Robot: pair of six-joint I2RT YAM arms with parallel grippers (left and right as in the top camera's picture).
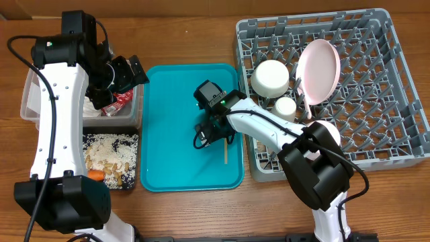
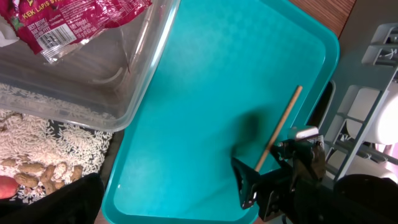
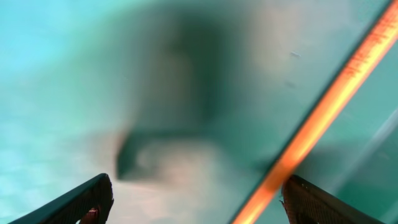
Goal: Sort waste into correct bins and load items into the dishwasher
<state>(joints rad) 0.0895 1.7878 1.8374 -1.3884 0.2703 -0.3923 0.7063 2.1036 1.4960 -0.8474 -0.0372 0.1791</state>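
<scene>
Running near-to-far across tray (image 1: 168, 101), chopstick (image 1: 226, 154)

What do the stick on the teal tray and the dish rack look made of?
Stick: probably wood or bamboo; matte tan, thin, straight. Rack: looks like moulded grey plastic; dull, uniform grid of pegs.

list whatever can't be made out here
- overhead: the chopstick, upper end hidden under the right gripper
- right wrist: tray and chopstick blurred, too close
- overhead: clear tub contents covered by the left arm
- left wrist: wrapper cut off by the top edge
</scene>
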